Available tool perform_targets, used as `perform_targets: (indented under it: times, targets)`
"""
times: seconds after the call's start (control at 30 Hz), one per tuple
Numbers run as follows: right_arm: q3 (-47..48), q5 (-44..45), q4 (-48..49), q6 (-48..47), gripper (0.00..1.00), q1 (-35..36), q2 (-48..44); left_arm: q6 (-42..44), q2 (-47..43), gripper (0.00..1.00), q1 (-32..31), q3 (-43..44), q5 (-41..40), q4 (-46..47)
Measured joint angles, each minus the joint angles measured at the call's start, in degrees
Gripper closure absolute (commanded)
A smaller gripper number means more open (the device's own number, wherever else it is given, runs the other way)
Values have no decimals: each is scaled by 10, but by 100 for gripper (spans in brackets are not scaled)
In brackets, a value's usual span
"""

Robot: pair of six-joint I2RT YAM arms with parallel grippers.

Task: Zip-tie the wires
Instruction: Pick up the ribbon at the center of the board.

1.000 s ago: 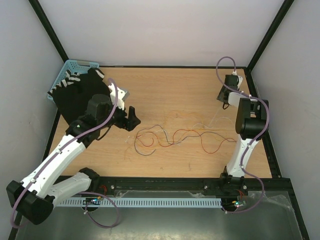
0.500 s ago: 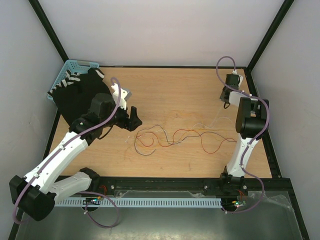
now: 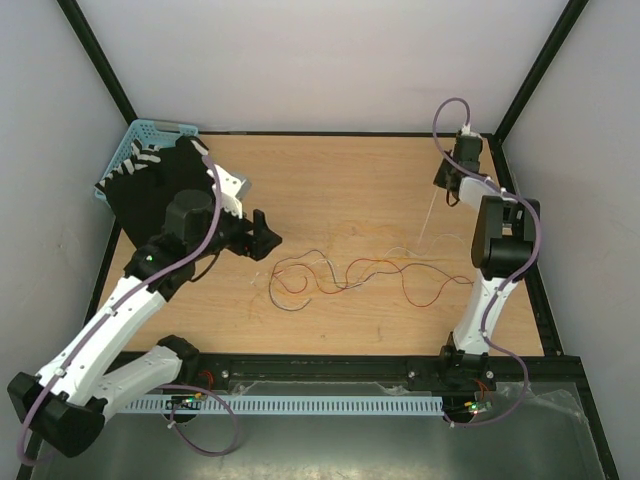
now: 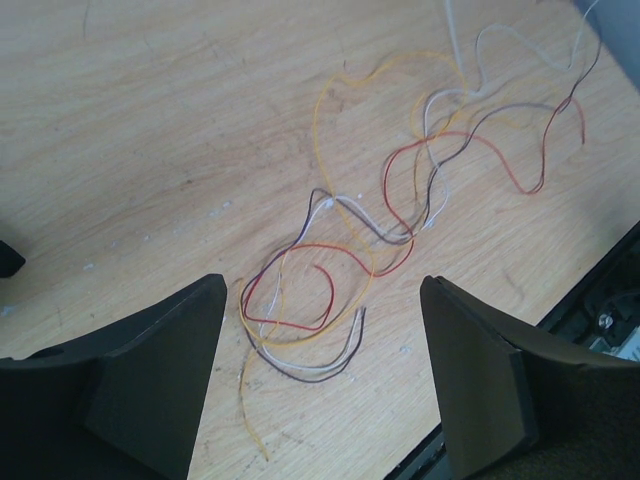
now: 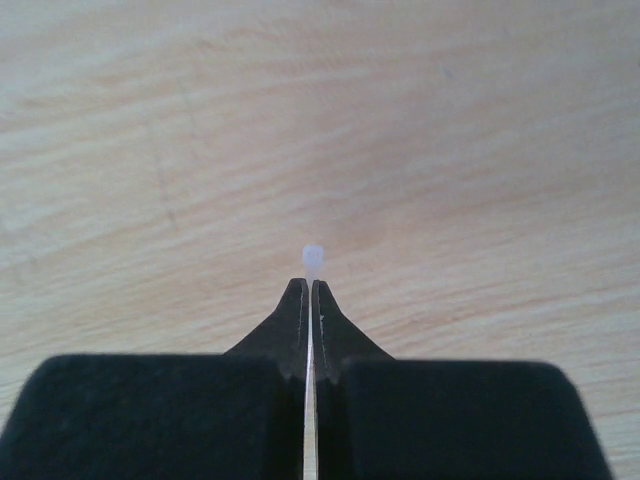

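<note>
Wooden table [image 3: 350, 170], white walls [image 3: 300, 60], your left claw [image 4: 322, 290] spread wide, wires [image 4: 330, 203] just ahead (not touching), your right claw [image 5: 311, 290] pinching the zip tie [image 5: 313, 255], far-right corner.

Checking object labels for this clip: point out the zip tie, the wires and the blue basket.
zip tie [image 5: 313, 256]: right wrist view, its rounded white tip.
wires [image 4: 400, 238]: left wrist view, where the strands bunch together.
blue basket [image 3: 150, 129]: top external view, its far rim.

- The left gripper [image 4: 322, 292] hovers with both dark fingers [image 4: 150, 370] spread wide.
- A loose tangle of coloured wires [image 4: 335, 202] lies on the wooden table [image 4: 150, 120], partly between the fingers.
</note>
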Motion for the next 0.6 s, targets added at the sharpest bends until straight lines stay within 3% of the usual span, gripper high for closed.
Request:
perform_targets:
  times: [0.23, 0.6]
  targets:
    - [0, -10, 75, -16, 100, 36, -67, -17, -37, 17, 10, -2, 3, 20]
    - [-78, -15, 235, -71, 100, 150, -267, -47, -38, 14, 50, 5, 76, 66]
